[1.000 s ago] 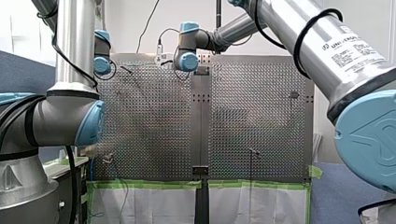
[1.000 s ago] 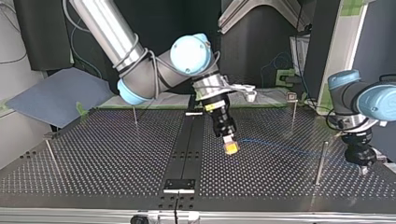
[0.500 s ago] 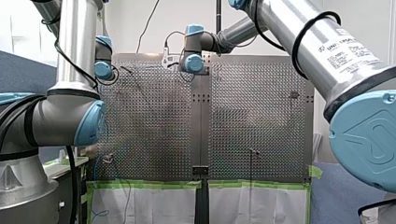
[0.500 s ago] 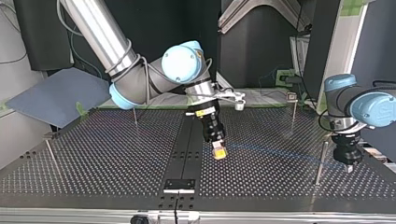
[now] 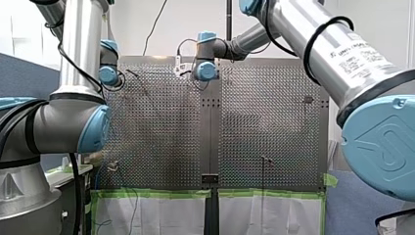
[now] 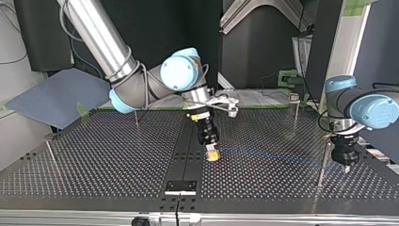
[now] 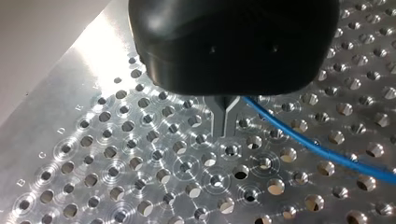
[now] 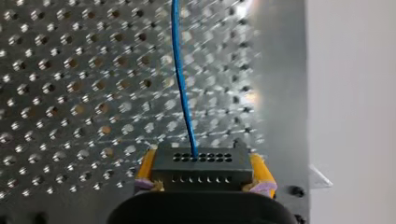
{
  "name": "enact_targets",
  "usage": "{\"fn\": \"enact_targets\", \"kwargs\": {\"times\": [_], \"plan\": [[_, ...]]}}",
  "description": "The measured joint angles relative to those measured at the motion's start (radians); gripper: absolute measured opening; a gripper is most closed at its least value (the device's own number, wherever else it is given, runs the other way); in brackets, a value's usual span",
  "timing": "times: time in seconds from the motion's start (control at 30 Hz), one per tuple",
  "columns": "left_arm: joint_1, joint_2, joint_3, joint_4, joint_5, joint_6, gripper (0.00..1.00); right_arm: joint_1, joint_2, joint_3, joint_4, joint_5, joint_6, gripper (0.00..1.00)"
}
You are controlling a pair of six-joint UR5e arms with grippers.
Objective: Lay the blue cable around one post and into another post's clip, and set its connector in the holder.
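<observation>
Right fingers (image 8: 259, 171), yellow-padded, clamp black holed connector (image 8: 201, 167); left fingers (image 7: 219, 119), metal, closed beside blue cable (image 7: 299, 137).

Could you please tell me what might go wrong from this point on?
The blue cable leaves the connector as one thin strand; with my right gripper shut on the connector, a hard pull could strain that joint. The cable lies beside my left gripper, not visibly in its grip, so it could slip away near the post.

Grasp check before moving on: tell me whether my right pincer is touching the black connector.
Touching. The right wrist view shows the yellow pads of my right pincer pressed against both sides of the black connector.
</observation>
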Motion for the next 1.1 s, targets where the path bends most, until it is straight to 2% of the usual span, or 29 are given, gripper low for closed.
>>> {"fn": "enact_targets", "kwargs": {"times": [0.2, 0.23, 0.27, 0.33, 0.37, 0.43, 0.47, 0.5, 0.57, 0.6, 0.63, 0.67, 0.7, 0.73, 0.77, 0.8, 0.83, 1.1], "plan": [[0.0, 0.0, -0.001, 0.007, 0.005, -0.01, 0.0, -0.013, 0.01, 0.0, 0.001, 0.002, 0.001, 0.47], [-0.001, 0.0, -0.001, 0.011, 0.006, -0.011, 0.04, -0.015, 0.011, 0.0, 0.003, 0.002, 0.001, 0.47], [-0.001, 0.0, -0.001, 0.016, 0.006, -0.011, 0.04, -0.017, 0.011, 0.0, 0.005, 0.002, 0.001, 0.47], [-0.001, 0.0, -0.002, 0.021, 0.007, -0.012, 0.25, -0.02, 0.012, 0.0, 0.012, 0.003, 0.001, 0.47], [-0.001, 0.0, -0.002, 0.022, 0.008, -0.013, 0.25, -0.021, 0.012, 0.0, 0.016, 0.003, 0.001, 0.47], [-0.001, 0.0, -0.002, 0.022, 0.009, -0.014, 0.36, -0.022, 0.012, 0.0, 0.024, 0.003, 0.001, 0.47], [-0.002, 0.0, -0.002, 0.022, 0.011, -0.014, 0.36, -0.022, 0.012, 0.0, 0.028, 0.004, 0.001, 0.47], [-0.002, 0.0, -0.002, 0.023, 0.014, -0.015, 0.44, -0.022, 0.012, 0.0, 0.032, 0.004, 0.0, 0.47], [-0.002, 0.0, -0.004, 0.024, 0.027, -0.016, 0.46, -0.022, 0.013, 0.0, 0.039, 0.004, 0.0, 0.47], [-0.002, 0.0, -0.004, 0.025, 0.035, -0.018, 0.5, -0.022, 0.013, 0.0, 0.043, 0.004, -0.001, 0.47], [-0.003, 0.0, -0.005, 0.026, 0.043, -0.02, 0.58, -0.022, 0.013, 0.0, 0.045, 0.004, -0.001, 0.47], [-0.003, 0.0, -0.005, 0.025, 0.051, -0.023, 0.58, -0.023, 0.013, 0.0, 0.047, 0.004, -0.001, 0.47], [-0.003, 0.0, -0.005, 0.025, 0.055, -0.026, 0.65, -0.023, 0.013, 0.0, 0.05, 0.004, -0.001, 0.47], [-0.003, 0.0, -0.006, 0.025, 0.058, -0.029, 0.8, -0.024, 0.013, 0.0, 0.051, 0.004, -0.001, 0.47], [-0.003, 0.0, -0.006, 0.023, 0.06, -0.034, 0.8, -0.024, 0.013, 0.0, 0.053, 0.004, -0.001, 0.47], [-0.003, 0.0, -0.006, 0.021, 0.061, -0.038, 0.93, -0.025, 0.013, 0.0, 0.055, 0.004, -0.001, 0.47], [-0.003, 0.0, -0.006, 0.018, 0.06, -0.042, 1.0, -0.025, 0.014, 0.0, 0.057, 0.004, -0.001, 0.47], [-0.003, 0.0, -0.021, -0.027, 0.003, -0.055, 1.0, -0.026, 0.014, 0.0, 0.082, 0.004, 0.0, 0.47]]}}
